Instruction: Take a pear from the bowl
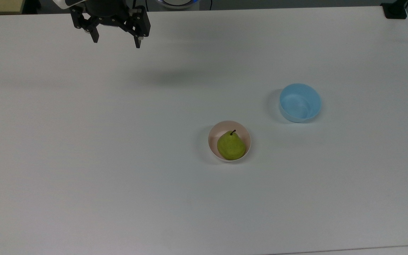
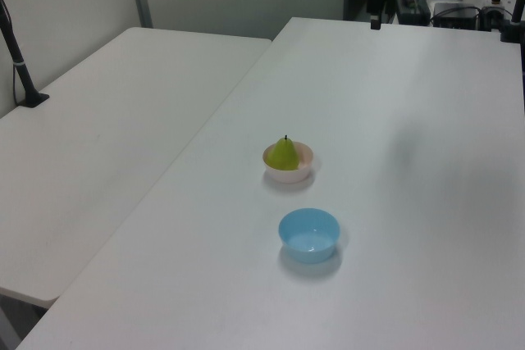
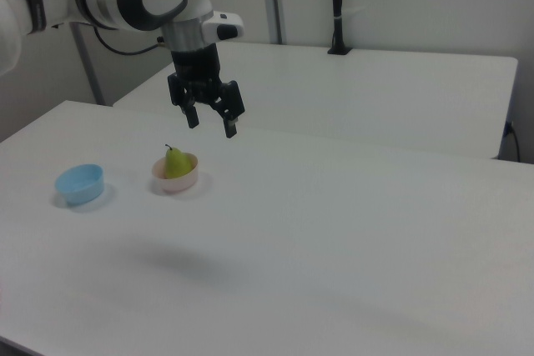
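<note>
A yellow-green pear (image 1: pixel 231 146) (image 2: pixel 284 154) (image 3: pixel 174 162) with a short dark stem stands upright in the pale pink bowl (image 1: pixel 213 136) (image 2: pixel 302 171) (image 3: pixel 178 183) near the middle of the white table. My gripper (image 1: pixel 116 41) (image 3: pixel 211 127) hangs high above the table near the top view's upper left, well apart from the bowl. Its two black fingers are spread open with nothing between them.
A light blue bowl (image 1: pixel 300 102) (image 2: pixel 309 234) (image 3: pixel 80 183), with nothing in it, sits on the white table (image 1: pixel 83 159) to the top view's upper right of the pink bowl. A second white table (image 2: pixel 107 112) adjoins on the left view's left, with a black post (image 2: pixel 20 59) on it.
</note>
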Tool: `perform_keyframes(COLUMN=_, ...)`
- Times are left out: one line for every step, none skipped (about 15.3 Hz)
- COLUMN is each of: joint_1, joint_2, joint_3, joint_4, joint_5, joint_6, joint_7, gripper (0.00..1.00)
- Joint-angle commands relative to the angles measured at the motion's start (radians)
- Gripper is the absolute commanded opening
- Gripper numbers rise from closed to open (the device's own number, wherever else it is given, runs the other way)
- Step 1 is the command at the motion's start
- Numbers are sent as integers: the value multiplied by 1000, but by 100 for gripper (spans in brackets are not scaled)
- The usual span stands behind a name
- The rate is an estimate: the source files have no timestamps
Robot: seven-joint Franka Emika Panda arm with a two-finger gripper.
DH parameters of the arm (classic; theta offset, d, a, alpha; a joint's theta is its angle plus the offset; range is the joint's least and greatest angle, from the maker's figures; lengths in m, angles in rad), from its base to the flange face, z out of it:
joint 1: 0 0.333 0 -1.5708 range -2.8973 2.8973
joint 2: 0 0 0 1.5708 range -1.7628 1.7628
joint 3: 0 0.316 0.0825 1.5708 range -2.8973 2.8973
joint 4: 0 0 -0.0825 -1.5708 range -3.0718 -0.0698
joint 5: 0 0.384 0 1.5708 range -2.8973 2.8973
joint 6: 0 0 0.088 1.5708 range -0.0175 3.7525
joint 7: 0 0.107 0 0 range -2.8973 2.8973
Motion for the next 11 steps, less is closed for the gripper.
perform_keyframes(joint_1=-6, joint_2=-23, joint_3=6, joint_4=-18, joint_5=4, joint_6=-23, joint_7=-15, gripper=100)
perform_keyframes(joint_1=-6, joint_2=-23, joint_3=6, joint_4=-18, joint_5=4, joint_6=-23, joint_7=-15, gripper=100)
perform_keyframes(joint_1=-5, joint_2=-23, joint_3=6, joint_4=-17, joint_5=4, joint_6=-23, joint_7=-15, gripper=100)
perform_keyframes(joint_1=-3, joint_2=-21, joint_3=6, joint_4=-17, joint_5=4, joint_6=-21, joint_7=-15, gripper=100)
perform_keyframes(joint_1=-2, joint_2=-21, joint_3=6, joint_4=-17, joint_5=4, joint_6=-21, joint_7=-13, gripper=100)
perform_keyframes(joint_1=0, joint_2=-21, joint_3=6, joint_4=-17, joint_5=4, joint_6=-21, joint_7=-13, gripper=100)
perform_keyframes(joint_1=1, joint_2=-21, joint_3=6, joint_4=-17, joint_5=3, joint_6=-21, joint_7=-12, gripper=100)
perform_keyframes(joint_1=1, joint_2=-21, joint_3=6, joint_4=-15, joint_5=3, joint_6=-21, joint_7=-9, gripper=100)
perform_keyframes(joint_1=3, joint_2=-20, joint_3=6, joint_4=-10, joint_5=4, joint_6=-23, joint_7=-7, gripper=100)
perform_keyframes(joint_1=4, joint_2=-17, joint_3=6, joint_4=-7, joint_5=4, joint_6=-26, joint_7=-7, gripper=100)
perform_keyframes(joint_1=7, joint_2=-14, joint_3=6, joint_4=-7, joint_5=4, joint_6=-18, joint_7=-6, gripper=100)
